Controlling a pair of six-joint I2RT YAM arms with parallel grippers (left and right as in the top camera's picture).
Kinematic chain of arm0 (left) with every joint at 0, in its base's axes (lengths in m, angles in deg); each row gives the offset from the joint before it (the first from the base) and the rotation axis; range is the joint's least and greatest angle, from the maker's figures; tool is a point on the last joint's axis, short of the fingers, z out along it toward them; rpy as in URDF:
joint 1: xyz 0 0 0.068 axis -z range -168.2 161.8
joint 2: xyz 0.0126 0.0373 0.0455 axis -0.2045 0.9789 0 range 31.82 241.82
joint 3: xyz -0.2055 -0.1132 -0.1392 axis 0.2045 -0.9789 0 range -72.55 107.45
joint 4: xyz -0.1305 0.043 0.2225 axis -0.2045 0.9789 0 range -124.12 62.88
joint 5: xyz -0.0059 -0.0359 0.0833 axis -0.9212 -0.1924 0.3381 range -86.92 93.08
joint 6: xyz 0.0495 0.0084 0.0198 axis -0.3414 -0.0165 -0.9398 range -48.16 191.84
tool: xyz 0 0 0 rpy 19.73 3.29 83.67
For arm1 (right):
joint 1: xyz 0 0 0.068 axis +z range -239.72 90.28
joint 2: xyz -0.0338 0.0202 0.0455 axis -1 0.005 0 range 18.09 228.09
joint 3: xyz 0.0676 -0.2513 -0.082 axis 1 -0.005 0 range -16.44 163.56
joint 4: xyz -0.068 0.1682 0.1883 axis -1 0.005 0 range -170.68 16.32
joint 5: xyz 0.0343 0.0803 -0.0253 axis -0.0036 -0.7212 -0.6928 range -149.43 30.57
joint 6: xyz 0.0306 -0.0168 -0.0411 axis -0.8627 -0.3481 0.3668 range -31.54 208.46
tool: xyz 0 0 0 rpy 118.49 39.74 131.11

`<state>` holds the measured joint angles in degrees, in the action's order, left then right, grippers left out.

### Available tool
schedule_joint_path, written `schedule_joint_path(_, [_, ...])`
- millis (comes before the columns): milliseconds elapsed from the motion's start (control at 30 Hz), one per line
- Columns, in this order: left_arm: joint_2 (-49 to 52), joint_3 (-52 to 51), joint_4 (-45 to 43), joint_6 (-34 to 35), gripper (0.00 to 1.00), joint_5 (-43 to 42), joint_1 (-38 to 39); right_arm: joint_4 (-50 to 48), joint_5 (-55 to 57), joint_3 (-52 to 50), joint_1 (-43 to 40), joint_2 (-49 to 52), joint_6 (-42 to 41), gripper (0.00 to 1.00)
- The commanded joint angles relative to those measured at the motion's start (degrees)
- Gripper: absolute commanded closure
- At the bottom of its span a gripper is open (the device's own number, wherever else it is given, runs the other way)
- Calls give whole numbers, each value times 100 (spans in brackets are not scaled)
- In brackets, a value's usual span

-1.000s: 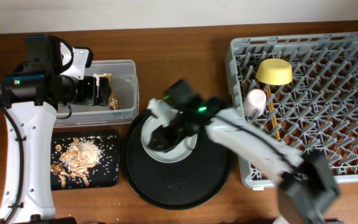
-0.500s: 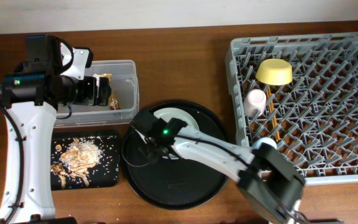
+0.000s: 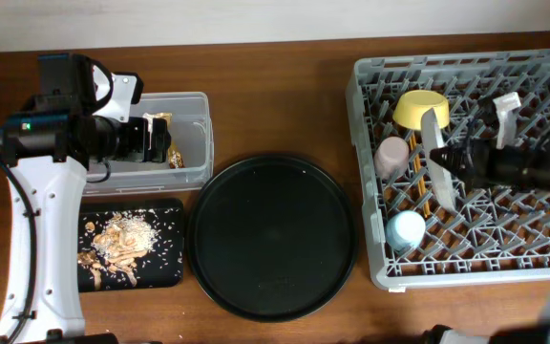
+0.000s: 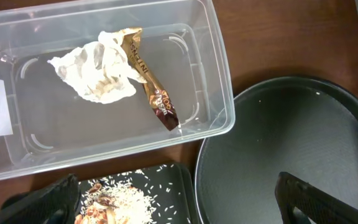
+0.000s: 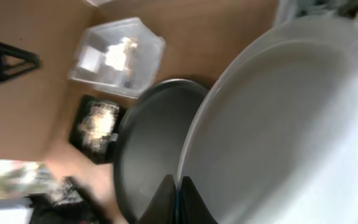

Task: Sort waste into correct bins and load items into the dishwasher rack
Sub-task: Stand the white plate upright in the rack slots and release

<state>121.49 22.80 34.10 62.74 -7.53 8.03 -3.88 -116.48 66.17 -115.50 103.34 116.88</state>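
Currently in hand: pale grey-green plate (image 3: 437,161), clamped at its rim by the right end effector (image 3: 458,158) and turned up on edge over the left part of the dishwasher rack (image 3: 542,268).

- **Long axis of the edge:** roughly front to back, along the peg rows, leaning slightly.
- **Neighbours:** yellow bowl (image 3: 421,110) just behind, pink cup (image 3: 391,156) just to its left, blue cup (image 3: 408,229) nearer the front.
- **Relation for the coming move:** the pegs lie directly below the plate, so a straight lowering between rows seems called for.
- **Left end effector (image 4: 178,193):** released and empty, over the clear tub (image 3: 194,172), which holds the paper ball (image 4: 98,65) and foil wrapper (image 4: 154,93). It is well apart from the rack.
- **Food scraps (image 3: 122,239):** in the shallow black tray (image 3: 165,277).
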Motion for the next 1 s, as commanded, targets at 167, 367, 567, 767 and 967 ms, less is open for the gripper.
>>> schedule_joint_path(167, [-85, 22, -4, 68, 1, -2, -15, -162, -767, 11, -730, 1700, 863, 84])
schedule_joint_path(367, [-85, 22, -4, 70, 1, -2, -15, -1069, -1266, 260, -1012, 1696, -988, 1])
schedule_joint_path(567, [-85, 22, -4, 70, 1, -2, -15, 234, 2350, 3888, -146, 1174, -2339, 1])
schedule_joint_path(767, [-85, 22, -4, 68, 1, -2, -15, 234, 2330, 4367, 402, 1104, -2337, 1])
schedule_joint_path(967, [-85, 22, -4, 68, 1, -2, -15, 232, 2330, 4365, 435, 1152, -2337, 1])
